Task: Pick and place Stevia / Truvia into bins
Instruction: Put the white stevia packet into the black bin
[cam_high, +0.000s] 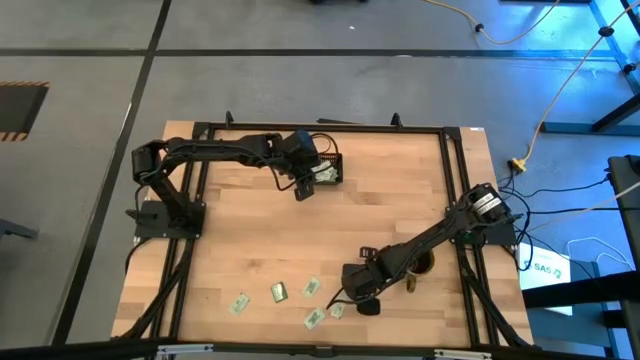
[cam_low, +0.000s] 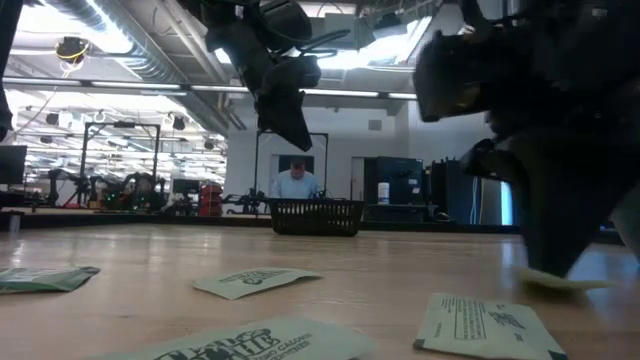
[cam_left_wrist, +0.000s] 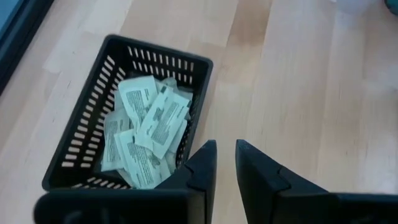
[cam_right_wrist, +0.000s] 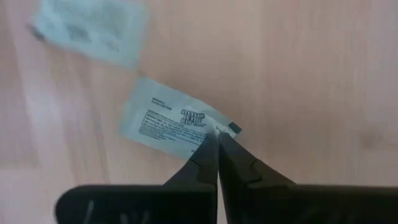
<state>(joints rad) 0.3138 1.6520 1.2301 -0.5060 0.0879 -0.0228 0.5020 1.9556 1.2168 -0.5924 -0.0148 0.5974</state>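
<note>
On my right wrist feed the right gripper (cam_right_wrist: 217, 138) has its fingers pressed together on the edge of a packet (cam_right_wrist: 171, 122), pinching its corner where it lies flat on the worktop (cam_right_wrist: 298, 74). A second packet (cam_right_wrist: 93, 28) lies blurred just beyond it. The high view cannot show me that pinch: there the right gripper (cam_high: 352, 296) is only a dark mass low over the front of the worktop, with loose packets beside it, one (cam_high: 336, 311) just at its tip, others at (cam_high: 314, 318), (cam_high: 311, 287), (cam_high: 279, 291) and (cam_high: 240, 303). A mug (cam_high: 425, 264) sits partly under the right arm, and only this view shows it.

The left gripper (cam_left_wrist: 225, 163) hangs above the worktop just beside the bin (cam_left_wrist: 74, 143), its fingers slightly apart with a narrow gap and nothing between them. The left wrist feed gives the closest look into the bin: a heap of packets (cam_left_wrist: 146, 127) lies inside, overlapping, printed sides up. From above I see the left gripper (cam_high: 303, 190) at the bin's (cam_high: 338, 160) near edge, toward the back of the worktop, well apart from the right arm.

The low view gives me the bin (cam_low: 317, 216) far off as a slatted basket, the left gripper (cam_low: 292, 130) hanging above it and clear of the worktop, a person (cam_low: 296, 182) in the room behind, and the pinched packet (cam_low: 560, 281) under the right gripper (cam_low: 555, 262).
</note>
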